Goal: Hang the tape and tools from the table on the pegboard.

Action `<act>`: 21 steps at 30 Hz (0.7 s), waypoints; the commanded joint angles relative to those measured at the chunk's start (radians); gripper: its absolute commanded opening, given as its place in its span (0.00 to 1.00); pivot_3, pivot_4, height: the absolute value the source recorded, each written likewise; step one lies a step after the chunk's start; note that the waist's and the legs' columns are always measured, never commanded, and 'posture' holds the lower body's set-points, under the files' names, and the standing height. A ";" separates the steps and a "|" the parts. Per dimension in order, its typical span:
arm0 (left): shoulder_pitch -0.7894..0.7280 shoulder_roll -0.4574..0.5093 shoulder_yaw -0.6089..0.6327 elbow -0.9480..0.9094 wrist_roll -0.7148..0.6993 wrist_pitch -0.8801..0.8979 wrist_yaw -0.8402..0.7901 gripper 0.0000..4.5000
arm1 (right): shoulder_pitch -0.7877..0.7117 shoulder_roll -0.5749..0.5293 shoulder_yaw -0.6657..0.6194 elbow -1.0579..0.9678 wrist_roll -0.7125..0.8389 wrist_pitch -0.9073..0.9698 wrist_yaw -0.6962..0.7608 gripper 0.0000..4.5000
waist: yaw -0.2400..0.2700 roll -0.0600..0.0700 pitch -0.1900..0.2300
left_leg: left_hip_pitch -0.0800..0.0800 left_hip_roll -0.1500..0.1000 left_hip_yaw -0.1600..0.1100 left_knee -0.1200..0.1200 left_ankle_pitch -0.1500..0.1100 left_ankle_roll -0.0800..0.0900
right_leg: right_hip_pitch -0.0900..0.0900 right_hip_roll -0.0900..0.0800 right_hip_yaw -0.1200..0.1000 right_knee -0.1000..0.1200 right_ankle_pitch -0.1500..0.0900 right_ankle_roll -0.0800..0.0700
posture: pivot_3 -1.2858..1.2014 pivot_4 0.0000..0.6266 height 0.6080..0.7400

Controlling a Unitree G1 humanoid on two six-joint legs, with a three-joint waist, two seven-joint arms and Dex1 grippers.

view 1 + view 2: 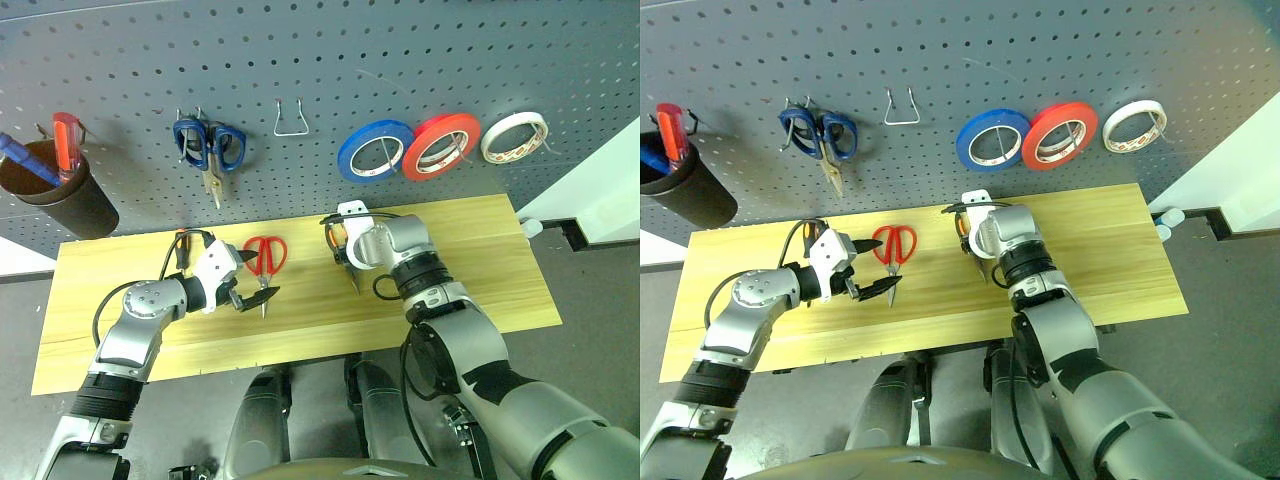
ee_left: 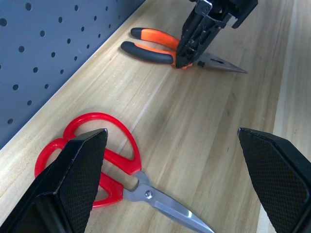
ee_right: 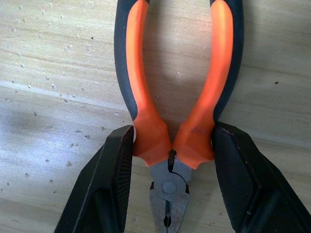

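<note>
Spanning the back of the scene, the dark grey perforated pegboard (image 1: pixel 320 70) carries, from left to right, a black cup (image 1: pixel 55 195) holding pens, blue-handled scissors (image 1: pixel 210 148) on a hook, a bare wire hook (image 1: pixel 290 118), and three tape rolls: blue (image 1: pixel 375 150), red (image 1: pixel 442 143) and white (image 1: pixel 515 136). Below it lies the long table of light yellowish wood (image 1: pixel 480 270). Toward the left of the table, the left gripper (image 1: pixel 256 286) hovers with its two black fingers spread wide, closed on nothing. Just beside it, the red-handled scissors (image 1: pixel 265 258) lie flat on the wood, handles toward the pegboard and blades toward the near edge; in the left wrist view they lie between and ahead of the open fingers (image 2: pixel 73 184). Farther right, near the table's middle, the right gripper (image 3: pixel 170 182) points steeply down, its fingers pressed against both sides of the small pliers with orange-and-black handles (image 3: pixel 170 141) at the base of the handles, near the pivot. The pliers rest on the table, handles toward the pegboard.
</note>
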 commanded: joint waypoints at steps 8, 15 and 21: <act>0.000 -0.010 0.003 0.010 0.000 -0.039 -0.004 1.00 | 0.040 -0.029 0.088 -0.057 -0.004 0.042 0.124 0.46 | 0.001 -0.001 -0.001 | 0.000 0.000 0.000 0.000 0.000 0.000 | 0.000 0.000 0.000 0.000 0.000 0.000 | 0.57 0.45 1.00; -0.018 -0.027 0.007 0.043 -0.011 -0.080 -0.019 1.00 | 0.135 -0.204 0.227 -0.456 0.079 0.193 0.349 0.46 | 0.006 -0.001 -0.004 | -0.009 0.000 0.000 0.002 0.000 0.000 | -0.006 -0.001 -0.002 0.001 0.001 0.001 | 0.56 0.37 1.00; -0.037 -0.039 0.007 0.089 -0.002 -0.112 -0.015 1.00 | 0.229 -0.350 0.342 -0.668 0.126 0.250 0.451 0.46 | 0.003 -0.006 -0.018 | -0.017 -0.003 0.001 0.006 0.001 -0.002 | -0.013 -0.002 -0.003 0.001 0.003 0.004 | 0.55 0.34 1.00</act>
